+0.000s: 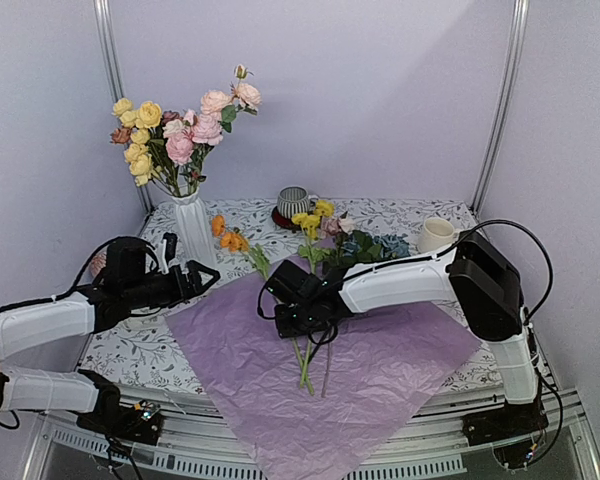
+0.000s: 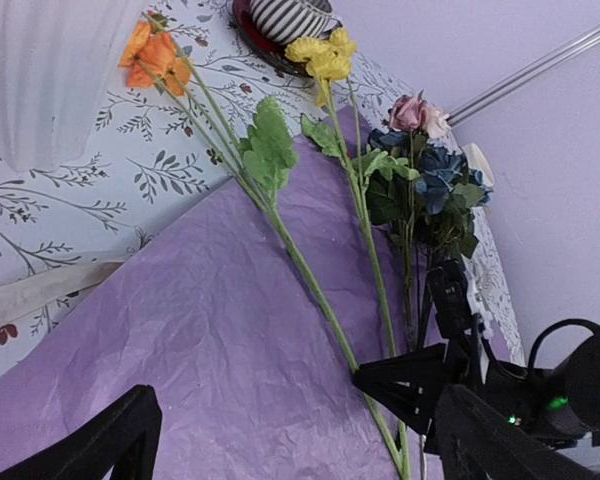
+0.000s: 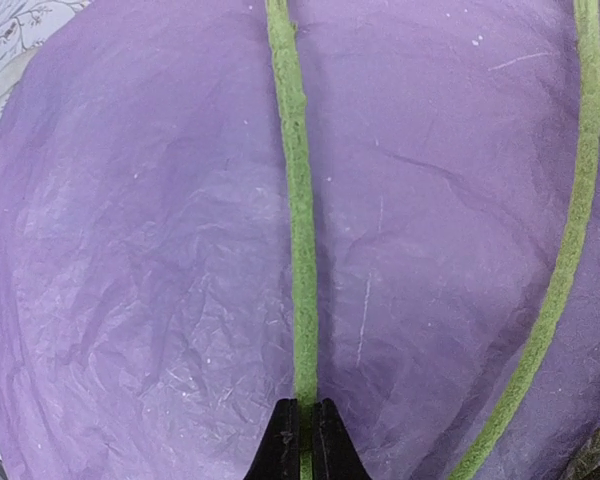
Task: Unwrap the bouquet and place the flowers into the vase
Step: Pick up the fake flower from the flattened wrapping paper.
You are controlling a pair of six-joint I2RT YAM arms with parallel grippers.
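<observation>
At centre frame the right gripper is clamped shut on one stem lying on the paper, likely to lift it toward the vase, upper left, where the left gripper hovers wide open.

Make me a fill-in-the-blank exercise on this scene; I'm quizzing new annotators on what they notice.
The jaws of the right arm are shut on a green ____ over the spread purple paper.
The white vase holds several ____.
The jaws of the left arm stand ____ near the vase.
Missing words: stem; flowers; open.
</observation>
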